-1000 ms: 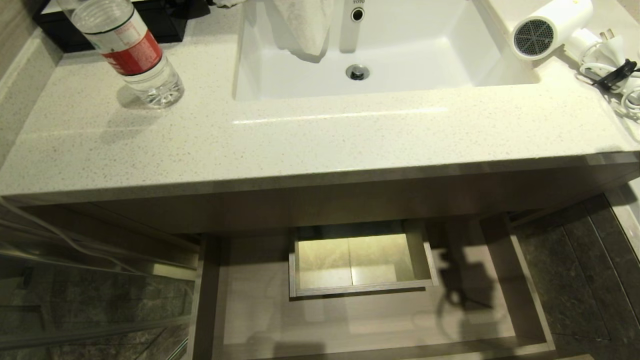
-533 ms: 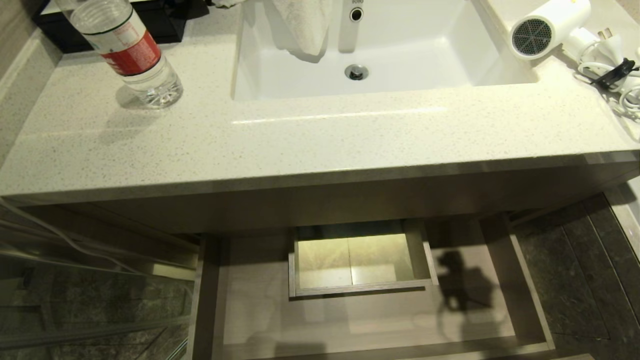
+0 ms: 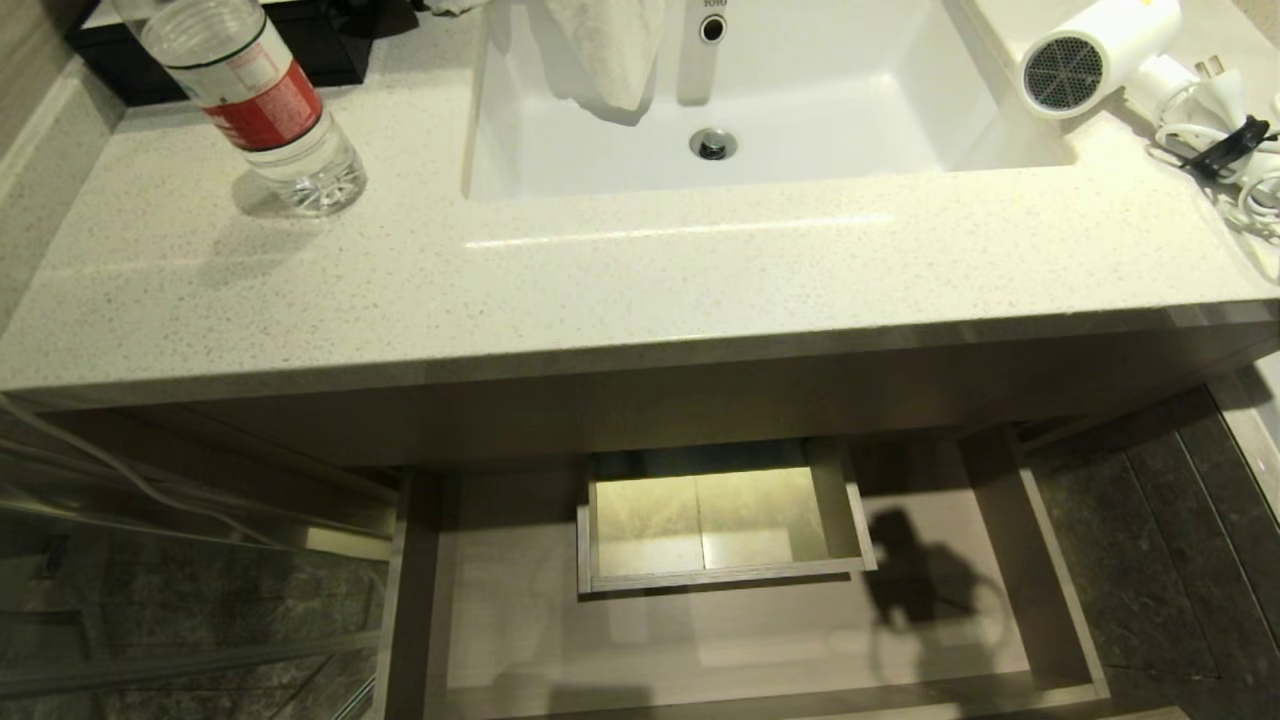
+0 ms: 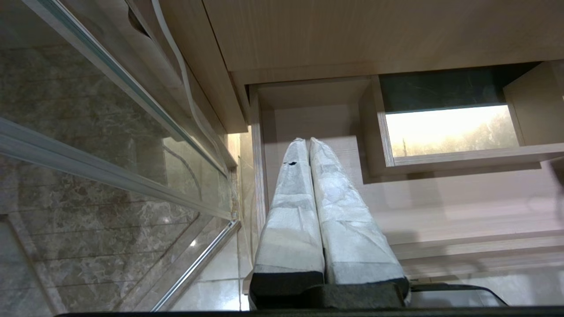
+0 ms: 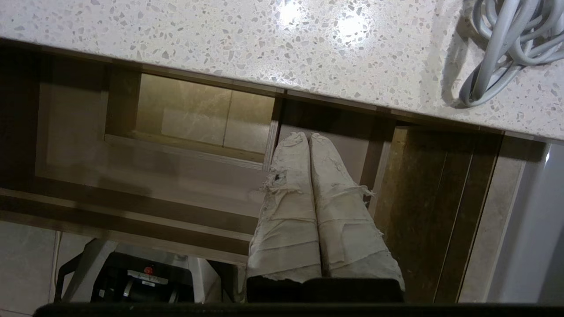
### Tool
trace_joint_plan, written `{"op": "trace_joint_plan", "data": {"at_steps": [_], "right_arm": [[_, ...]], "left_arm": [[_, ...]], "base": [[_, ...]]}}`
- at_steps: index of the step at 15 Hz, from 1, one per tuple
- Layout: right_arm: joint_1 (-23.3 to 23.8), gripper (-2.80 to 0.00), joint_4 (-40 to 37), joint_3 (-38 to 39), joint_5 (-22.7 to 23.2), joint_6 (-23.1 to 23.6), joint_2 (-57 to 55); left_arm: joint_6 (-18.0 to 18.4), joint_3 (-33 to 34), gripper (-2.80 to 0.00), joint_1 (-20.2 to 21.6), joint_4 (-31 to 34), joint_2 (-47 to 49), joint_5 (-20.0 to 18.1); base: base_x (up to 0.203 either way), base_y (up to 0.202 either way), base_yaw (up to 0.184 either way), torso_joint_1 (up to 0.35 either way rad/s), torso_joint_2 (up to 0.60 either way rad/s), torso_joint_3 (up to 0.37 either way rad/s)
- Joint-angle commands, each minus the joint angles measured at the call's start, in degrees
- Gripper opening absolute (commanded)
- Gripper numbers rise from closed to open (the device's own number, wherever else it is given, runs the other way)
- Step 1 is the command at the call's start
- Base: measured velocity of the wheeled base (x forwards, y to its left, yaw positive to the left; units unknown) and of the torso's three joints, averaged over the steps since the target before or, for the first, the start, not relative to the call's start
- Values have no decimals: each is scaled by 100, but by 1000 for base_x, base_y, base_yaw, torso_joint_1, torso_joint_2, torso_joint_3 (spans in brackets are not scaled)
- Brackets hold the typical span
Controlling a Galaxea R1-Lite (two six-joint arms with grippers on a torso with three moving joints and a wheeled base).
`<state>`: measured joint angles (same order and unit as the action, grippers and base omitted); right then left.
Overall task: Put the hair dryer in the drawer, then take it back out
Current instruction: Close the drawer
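The white hair dryer (image 3: 1095,55) lies on the counter at the far right beside the sink, its grey mesh grille facing forward. Its coiled cord (image 3: 1235,150) lies to its right, and the cord (image 5: 502,44) also shows in the right wrist view. The pale wood drawer (image 3: 700,640) stands pulled out below the counter, and nothing lies in it. Neither gripper is in the head view. My right gripper (image 5: 307,136) is shut and empty, over the drawer's (image 5: 176,176) right side, below the counter edge. My left gripper (image 4: 307,141) is shut and empty over the drawer's (image 4: 440,207) left part.
A clear red-labelled bottle (image 3: 255,100) stands on the speckled counter (image 3: 600,280) at the left. A towel (image 3: 600,50) hangs into the white sink (image 3: 850,110). A boxed cut-out (image 3: 715,520) sits mid-rear in the drawer. A glass panel (image 3: 150,600) stands left of the drawer.
The arm's shadow on the right of the drawer floor has shifted slightly towards the left and front. The hair dryer and the drawer have not moved.
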<state>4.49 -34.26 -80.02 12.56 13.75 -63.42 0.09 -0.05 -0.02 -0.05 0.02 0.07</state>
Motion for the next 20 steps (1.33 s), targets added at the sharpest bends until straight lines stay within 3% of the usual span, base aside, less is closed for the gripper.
{"op": "trace_joint_plan", "data": {"at_steps": [1, 12, 20], "right_arm": [[-9, -280, -34, 30, 10, 14, 25], [0, -280, 309, 302, 10, 22, 163], [-18, -280, 336, 347, 18, 52, 255]], "left_arm": [[-1, 1, -280, -2, 5, -2, 1], [-1, 5, -280, 2, 5, -2, 1], [-1, -3, -280, 1, 5, -2, 1]], "base": [[0, 0, 0, -46, 134, 114], [0, 0, 0, -162, 432, 266], [0, 0, 0, -15, 42, 26]]}}
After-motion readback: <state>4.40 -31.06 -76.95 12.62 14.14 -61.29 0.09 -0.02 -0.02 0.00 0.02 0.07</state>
